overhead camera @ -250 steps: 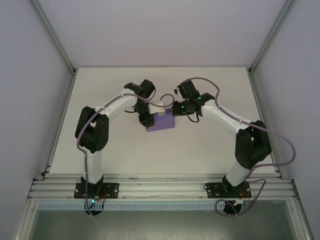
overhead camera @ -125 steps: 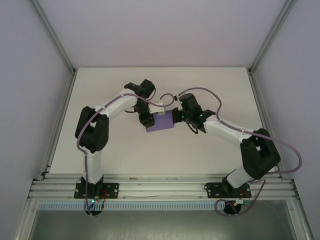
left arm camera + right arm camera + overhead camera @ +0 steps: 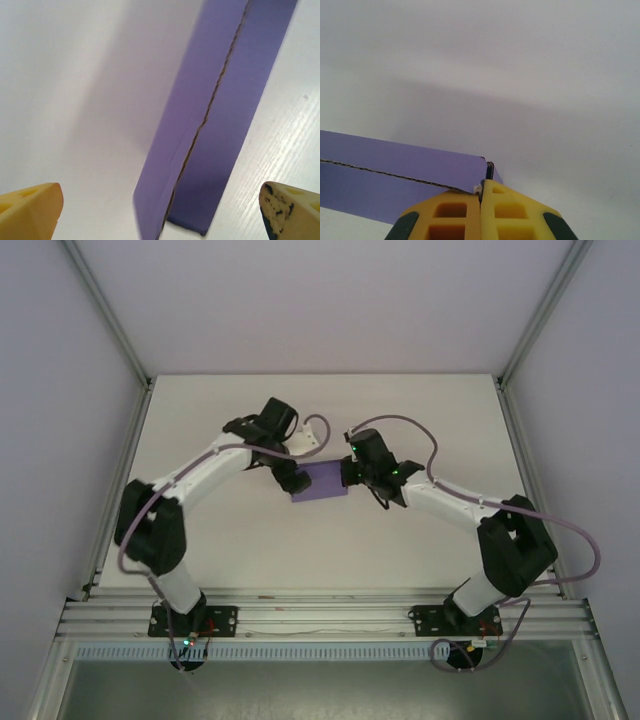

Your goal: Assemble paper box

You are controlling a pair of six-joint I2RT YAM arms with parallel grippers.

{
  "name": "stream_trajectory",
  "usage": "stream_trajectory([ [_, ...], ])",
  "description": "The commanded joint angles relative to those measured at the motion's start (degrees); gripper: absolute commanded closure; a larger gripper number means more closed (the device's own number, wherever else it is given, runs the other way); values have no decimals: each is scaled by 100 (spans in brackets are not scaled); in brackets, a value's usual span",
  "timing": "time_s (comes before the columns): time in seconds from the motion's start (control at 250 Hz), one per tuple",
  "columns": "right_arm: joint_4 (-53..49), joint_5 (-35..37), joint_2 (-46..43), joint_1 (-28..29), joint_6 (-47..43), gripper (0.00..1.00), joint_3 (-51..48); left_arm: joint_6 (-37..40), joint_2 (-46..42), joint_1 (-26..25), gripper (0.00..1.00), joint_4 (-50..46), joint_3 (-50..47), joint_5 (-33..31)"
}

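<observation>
one purple paper box (image 3: 322,483) is held at frame centre above the white tabletop (image 3: 250,540), between two tools. the left tool (image 3: 161,196) gapes wide, its fingers clear of the box. the right tool (image 3: 481,197) is pressed together, tips at the box's corner.

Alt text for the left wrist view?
Purple box with a ragged seam down its length is held above the white table. The left gripper is open, a yellow fingertip in each lower corner, clear of the box.
</observation>
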Motion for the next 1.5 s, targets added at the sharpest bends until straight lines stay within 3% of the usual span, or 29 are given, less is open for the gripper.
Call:
stream_trajectory([
  [0.0,-772,340,235,149,99,100,157,-1644,-703,-17,0,813,-656,-995],
  [0.044,-813,362,239,172,137,100,192,-2040,-938,-18,2,989,-959,-1007],
  [0.144,-954,351,250,206,212,100,277,-2526,-1207,-17,24,1156,-1363,-929],
  [0.276,-936,239,239,227,191,100,282,-2528,-1019,-14,37,1160,-1246,-1181],
  [0.416,-972,226,283,240,211,100,347,-2494,-635,-18,65,939,-818,-1125],
  [0.516,-984,195,318,239,209,100,380,-2543,-559,-18,77,955,-807,-965],
  [0.632,-1062,196,344,243,208,100,409,-2742,-542,-13,100,1050,-823,-746],
  [0.815,-1173,546,320,363,201,100,409,-3760,-450,-18,100,1022,-604,-299],
  [1.035,-1409,1308,398,677,94,100,497,-4523,-358,19,100,95,-235,-273],
  [1.107,-1394,1309,391,697,99,100,465,-4595,-434,85,100,43,-244,-119],
  [1.235,-1330,1281,308,719,-7,100,394,-4915,-454,359,100,105,-290,777],
  [1.311,-1307,1336,255,719,-3,100,354,-5072,-361,374,100,-19,-311,740],
  [1.499,-1205,1215,207,736,86,100,288,-5497,-245,568,100,232,-478,1321],
])
